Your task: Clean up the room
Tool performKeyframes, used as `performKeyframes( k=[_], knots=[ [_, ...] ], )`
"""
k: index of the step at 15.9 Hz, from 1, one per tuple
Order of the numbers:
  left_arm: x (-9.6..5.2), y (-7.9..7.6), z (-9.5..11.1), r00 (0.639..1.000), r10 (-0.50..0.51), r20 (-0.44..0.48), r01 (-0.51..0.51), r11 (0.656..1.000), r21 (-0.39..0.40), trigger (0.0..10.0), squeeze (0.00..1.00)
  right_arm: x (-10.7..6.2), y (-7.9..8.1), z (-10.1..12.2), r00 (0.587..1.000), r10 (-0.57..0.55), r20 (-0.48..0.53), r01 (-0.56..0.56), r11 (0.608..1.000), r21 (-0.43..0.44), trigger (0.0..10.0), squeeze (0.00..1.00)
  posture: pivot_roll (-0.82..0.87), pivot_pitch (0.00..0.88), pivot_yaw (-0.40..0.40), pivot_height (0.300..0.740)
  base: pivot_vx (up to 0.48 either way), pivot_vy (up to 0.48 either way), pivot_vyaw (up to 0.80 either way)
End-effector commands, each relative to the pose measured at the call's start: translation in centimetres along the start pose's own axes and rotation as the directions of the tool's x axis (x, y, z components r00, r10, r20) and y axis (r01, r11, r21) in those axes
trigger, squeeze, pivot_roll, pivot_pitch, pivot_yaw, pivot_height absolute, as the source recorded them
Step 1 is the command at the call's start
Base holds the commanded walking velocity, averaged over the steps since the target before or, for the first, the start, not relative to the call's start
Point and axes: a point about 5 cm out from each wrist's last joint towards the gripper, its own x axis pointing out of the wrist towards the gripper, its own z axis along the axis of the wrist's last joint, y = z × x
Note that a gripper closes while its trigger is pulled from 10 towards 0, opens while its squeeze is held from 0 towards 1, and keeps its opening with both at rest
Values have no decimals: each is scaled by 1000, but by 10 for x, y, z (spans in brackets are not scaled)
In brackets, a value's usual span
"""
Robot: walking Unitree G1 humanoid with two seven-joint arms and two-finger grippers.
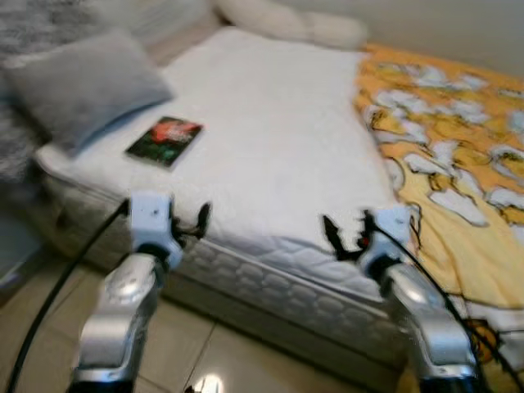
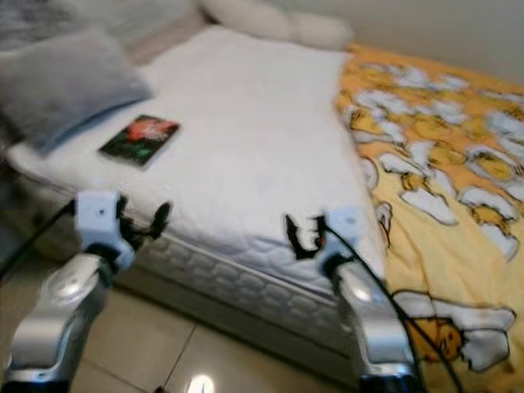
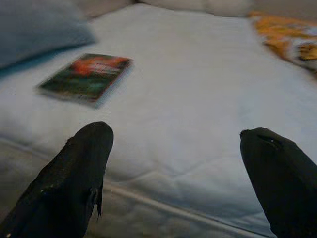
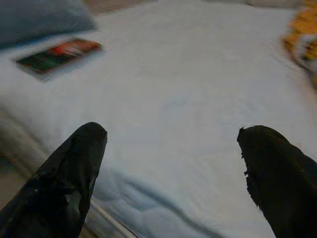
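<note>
Nearest, a tiled floor (image 1: 205, 352) was seen below both arms, with open floor between them. The left end effector (image 1: 190, 223) and the right end effector (image 1: 344, 233) were held at the near edge of the bed (image 1: 270, 270), each with its fingers spread apart and nothing between them. Beyond the edge, a broad bare stretch of white mattress (image 1: 278, 139) lay open. A book (image 1: 164, 140) rested flat on the mattress ahead of the left end effector, near the left edge, its long axis running away and slightly rightward. Just beyond it a grey pillow (image 1: 82, 86) was placed. A yellow patterned blanket (image 1: 458, 147) covered the bed's right side. White pillows (image 1: 303, 24) lay at the far end.
</note>
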Motion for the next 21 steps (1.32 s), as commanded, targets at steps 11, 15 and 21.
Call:
performKeyframes(
  k=[11, 15, 21],
  knots=[
    [5, -7, 7, 999, -39, 25, 38, 999, 38, 10000, 1000, 1, -6, 2, 1000, -27, 5, 27, 999, -19, 10000, 1000, -137, 0, -42, 740, 0, -480, 288],
    [6, -8, 7, 999, -44, 24, 43, 998, 45, 10000, 1000, 2, -6, 2, 1000, -28, 4, 28, 999, -19, 10000, 1000, -139, 0, -40, 740, 0, -480, 0],
    [6, -9, 6, 998, -59, 19, 58, 997, 58, 10000, 1000, 4, -3, -1, 1000, -14, -12, 13, 1000, -25, 10000, 1000, -137, 0, -36, 740, 0, -480, 0]
  ],
)
